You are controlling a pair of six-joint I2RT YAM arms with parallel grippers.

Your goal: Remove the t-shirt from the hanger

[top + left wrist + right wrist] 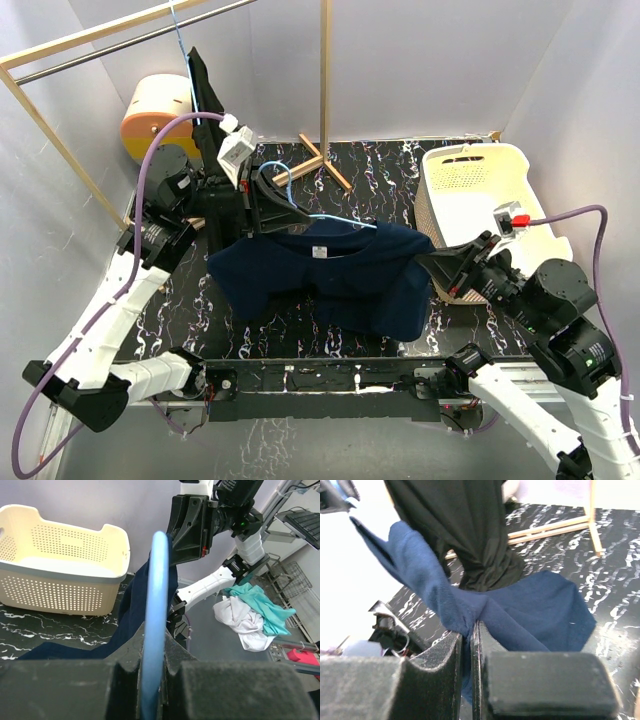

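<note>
- The navy t-shirt (pixel 345 275) hangs on a light blue hanger (pixel 335 219) over the middle of the black marbled table (pixel 400 165). Its lower edge sags to the tabletop or just above it; we cannot tell which.
- We judge the shirt light, soft and limp. It will drape, stretch and bunch wherever we pull, rather than come away in one piece. The knit should hold well between the pads, and nothing about it looks fragile.
- The hanger looks thin, stiff and smooth, so the cloth should slide along it once a shoulder clears the tip.
- Our right gripper (pixel 470 642) is closed tight on a gathered fold at the shirt's edge on the basket side.
- Our left gripper (pixel 152 682) is clamped on the hanger's blue bar, which stands edge-on between its pads. It grips the middle, just below the hook.
- The doubled cloth at the sleeve or shoulder seems to us the best place to hold. We would draw it outward past the hanger's end.
- We expect the collar could snag around the hook.
- A white basket (pixel 440 205) stands just beside the right gripper. A black garment (pixel 470 535) hangs behind the shirt.
</note>
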